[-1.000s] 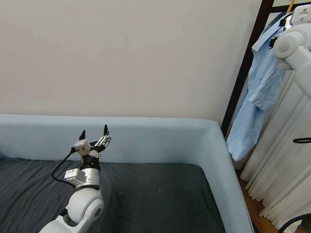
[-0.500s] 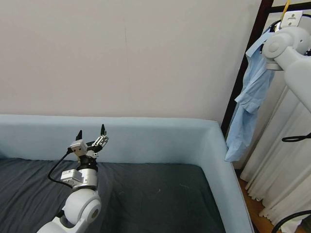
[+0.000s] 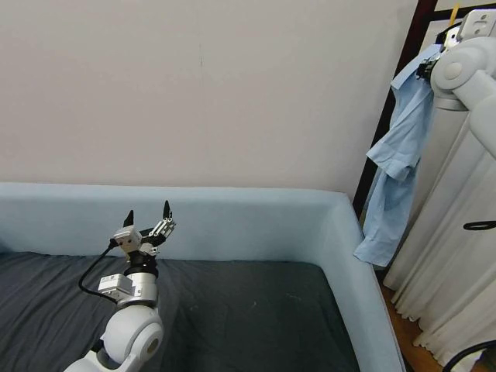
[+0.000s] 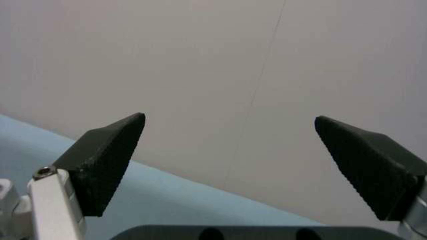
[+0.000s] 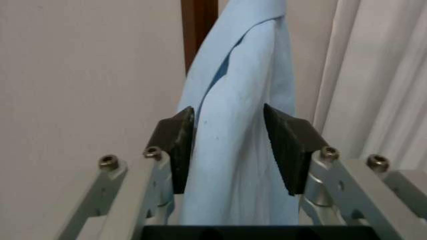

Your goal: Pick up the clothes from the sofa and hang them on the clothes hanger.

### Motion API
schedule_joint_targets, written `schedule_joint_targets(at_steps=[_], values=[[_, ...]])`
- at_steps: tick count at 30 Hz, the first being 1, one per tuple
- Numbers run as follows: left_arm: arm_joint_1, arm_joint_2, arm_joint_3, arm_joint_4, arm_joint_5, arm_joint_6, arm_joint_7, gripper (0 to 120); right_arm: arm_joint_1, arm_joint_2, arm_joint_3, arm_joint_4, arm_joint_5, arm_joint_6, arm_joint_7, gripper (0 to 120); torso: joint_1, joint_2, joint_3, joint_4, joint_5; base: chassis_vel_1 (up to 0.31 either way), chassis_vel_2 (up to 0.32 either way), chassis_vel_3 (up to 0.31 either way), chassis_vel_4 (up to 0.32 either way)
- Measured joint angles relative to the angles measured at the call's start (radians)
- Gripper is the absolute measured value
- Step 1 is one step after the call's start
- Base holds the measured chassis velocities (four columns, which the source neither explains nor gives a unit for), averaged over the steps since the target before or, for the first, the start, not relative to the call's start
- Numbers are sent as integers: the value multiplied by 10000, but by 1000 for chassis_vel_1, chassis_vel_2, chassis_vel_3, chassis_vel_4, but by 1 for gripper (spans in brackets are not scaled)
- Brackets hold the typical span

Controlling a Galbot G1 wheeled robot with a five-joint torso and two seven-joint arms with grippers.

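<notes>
One shirt, and it's up in the air! My right gripper [image 5: 230,140] is loosening its hold on the blue shirt [image 3: 397,151], its pads [image 5: 179,145] easing off a fold of the cloth from both sides. In the head view the shirt hangs out at two o'clock, draping down just beside the dark wooden post [image 3: 385,124], with the white curtains [image 3: 442,256] near it at three o'clock.

Down at seven o'clock my left gripper [image 3: 148,211] hovers released, jaws wide apart and pointing up. It holds nothing above the dark seat cushion [image 3: 248,310] of the sofa [image 3: 232,217].

How far along? By my reckoning the pick-up half is done: the shirt is off the sofa and raised to rack height. The hanging half is not settled. I am still letting go of the cloth, so the garment's weight may be on me rather than on any hanger.

Now the views. The right wrist camera gives me the grip itself, cloth between the pads with the post straight beyond at twelve o'clock. The head view gives the whole drape and the gap to the sofa arm, but my own arm joint covers the collar end. So I cannot tell whether a hook has caught. The left wrist camera adds the spread jaws against bare wall.
</notes>
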Motion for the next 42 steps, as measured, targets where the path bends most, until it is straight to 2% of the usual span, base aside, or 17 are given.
schedule_joint_targets(at_steps=[4, 6, 7, 10, 11, 13, 15, 18, 20, 21, 24, 25, 30, 31, 34, 36, 42], values=[[139, -12, -116, -35, 6, -3, 0, 100, -223, -236, 60, 730, 6, 415, -499, 58, 0, 0, 0, 1, 2, 0, 0, 0, 0], [272, -33, -256, -41, 11, -9, 2, 100, -478, -549, 205, 1604, -29, 1217, -1402, 67, -1, 0, -1, 0, 0, 0, 0, 0, 0], [272, -33, -256, -41, 11, -9, 2, 100, -478, -549, 205, 1604, -29, 1217, -1402, 67, -1, 0, -1, 0, 0, 0, 0, 0, 0], [405, -60, -403, -52, -9, -23, 19, 100, -993, -955, 431, 2910, -121, 2273, -2252, 84, -1, 1, -1, 1, -4, 0, 0, 0, 0], [405, -60, -403, -52, -9, -23, 19, 100, -993, -955, 431, 2910, -121, 2273, -2252, 84, -1, 1, -1, 1, -4, 0, 0, 0, 0], [607, -60, -547, -171, -167, -102, 140, 100, -1891, -1397, 593, 4054, -901, 3476, -3318, 93, -1, 1, -1, 0, -3, 0, 0, 0, 0], [666, -60, -581, -209, -209, -106, 175, 100, -2144, -1501, 653, 4303, -1136, 3696, -3533, 96, -1, 0, -1, 1, 1, 0, 0, 0, 0], [1508, -162, -1101, -659, -458, -61, 508, 100, -4644, -1985, 1402, 5811, -2989, 4854, -4329, 100, -2, 0, 0, -1, 4, 0, 0, 0, 0], [1695, -210, -1207, -696, -429, -155, 551, 100, -5262, -2023, 1629, 6035, -3413, 5059, -4402, 100, -1, 0, 0, 0, 5, 0, 0, 0, 0], [1922, -311, -1361, -714, -301, -370, 658, 100, -6164, -2035, 1873, 6354, -4000, 5307, -4415, 100, -1, 1, -1, 1, 4, 0, 0, 0, 0], [2454, -645, -1719, -720, 179, -907, 1109, 100, -8595, -1719, 2791, 6848, -5168, 6386, -4388, 100, -2, 1, -1, 2, 1, 0, 0, 0, 0], [2454, -645, -1719, -720, 179, -907, 1109, 100, -8595, -1719, 2791, 6848, -5168, 6386, -4388, 100, -2, 1, -1, 2, 1, 0, 0, 0, 0], [3127, -1163, -1830, -903, 709, -1160, 1374, 100, -12190, -855, 4778, 7300, -6722, 6802, -4705, 100, -1, 1, -2, 0, -2, 0, 0, 0, 0], [3127, -1163, -1830, -903, 709, -1160, 1374, 100, -12190, -855, 4778, 7300, -6722, 6802, -4705, 100, -1, 1, -2, 0, -2, 0, 0, 0, 0], [3558, -1443, -1802, -906, 1105, -1275, 1504, 100, -14061, -152, 5537, 7422, -7771, 6819, -4862, 100, -2, 1, -1, -3, 5, 0, 0, 0, 0], [3952, -1694, -1770, -851, 1527, -1450, 1531, 100, -15433, 655, 6133, 7416, -8851, 7026, -5257, 100, -2, 2, -2, 1, -2, 0, 0, 0, 0], [4727, -2000, -1552, -660, 2265, -1648, 1473, 100, -17196, 1804, 6765, 7165, -10190, 7830, -6081, 100, -2, 2, -1, -1, -2, 0, 0, 0, 0]])
